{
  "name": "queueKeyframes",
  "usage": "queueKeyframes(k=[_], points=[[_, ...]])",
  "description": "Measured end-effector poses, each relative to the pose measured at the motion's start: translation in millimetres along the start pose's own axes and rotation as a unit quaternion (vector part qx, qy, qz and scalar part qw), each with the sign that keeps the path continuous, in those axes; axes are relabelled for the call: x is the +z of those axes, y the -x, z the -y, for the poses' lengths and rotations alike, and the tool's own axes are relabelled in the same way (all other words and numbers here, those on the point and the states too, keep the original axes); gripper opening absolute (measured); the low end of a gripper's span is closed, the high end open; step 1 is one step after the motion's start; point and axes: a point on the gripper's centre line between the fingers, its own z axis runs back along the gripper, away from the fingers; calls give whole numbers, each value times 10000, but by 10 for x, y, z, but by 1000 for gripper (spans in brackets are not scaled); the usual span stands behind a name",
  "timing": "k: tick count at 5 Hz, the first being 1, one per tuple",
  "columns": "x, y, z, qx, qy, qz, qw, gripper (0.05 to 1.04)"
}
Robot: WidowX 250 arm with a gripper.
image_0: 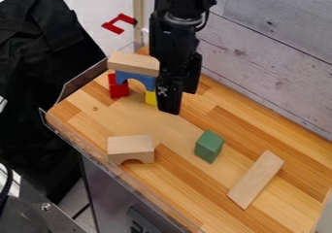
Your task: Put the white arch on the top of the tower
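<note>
Pale arch (130, 149) at the near side, tower (135, 76) waiting beyond

Plank (256, 179) nearest, lying flat on the counter (178, 186) at a slant. Bears nothing; a spare, I take it. Arch next, standing on its two feet with the opening down. That pose suits the job: lifted straight, it would come down on the same feet. Green block (208, 146) sits on its own between arch and plank, likely no part in this.

Tower farther back. Red block (118, 87) and yellow block (151, 98) serve as legs, set apart so the blue arch (135, 78) can span them. Top block (133, 63) lies lengthwise over the blue arch, covering its back and giving a flat seat for the next piece.

Now the lie of it. Arch rests on the counter near the clear rim (88, 144), well apart from the gripper (180, 100): nearer the camera, off to the view's left. Gripper hangs pointing down beyond it, across the tower's right-hand end as seen here. Its fingers stand a little apart, nothing between them. Judgement: first move is out toward the arch, clear of the top block, as a brush there could spill the stack
</note>
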Motion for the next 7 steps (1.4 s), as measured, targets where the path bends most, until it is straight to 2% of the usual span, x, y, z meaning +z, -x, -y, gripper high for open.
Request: queueKeyframes(k=[1, 2, 3, 4, 5, 6, 7], points=[[-82, -12, -35, 13, -158, 26, 9999, 999], [-163, -94, -155, 935, -144, 62, 9955, 999], [-133, -187, -246, 1556, 72, -65, 9878, 999], [-135, -272, -318, 1901, 164, -82, 9816, 999], [-181, -335, -321, 2405, 326, 102, 9701, 999], [-228, -347, -261, 2556, 454, 160, 9656, 999], [-363, -402, -278, 2549, 206, 214, 9665, 999]])
